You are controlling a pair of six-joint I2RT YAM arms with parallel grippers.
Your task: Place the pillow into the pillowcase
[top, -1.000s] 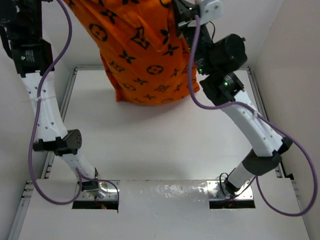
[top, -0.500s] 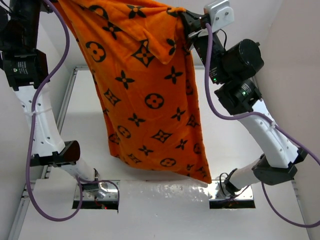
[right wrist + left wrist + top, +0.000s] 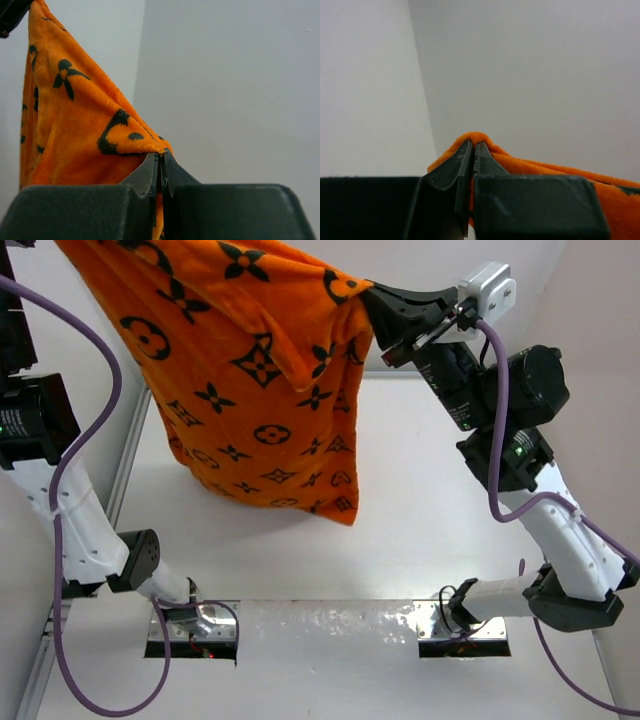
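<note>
Clearly the pillowcase point(image 3: 250, 390) hangs in the air above the table point(image 3: 420, 490), with each upper corner pinched in a fully closed claw: left gripper point(image 3: 472, 145) and right gripper point(image 3: 161, 156). It looks like soft, light fleece (it sags and folds between them), so the hem corners seem the best hold. No pillow is in view.

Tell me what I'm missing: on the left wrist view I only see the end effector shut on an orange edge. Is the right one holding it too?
Observer: Yes, the right end effector is shut on another top corner of the pillowcase.
Operator: How does it hang?
Observer: Spread wide over the table, dark motifs showing.
Operator: Any pillow?
Observer: None in any view.
</note>
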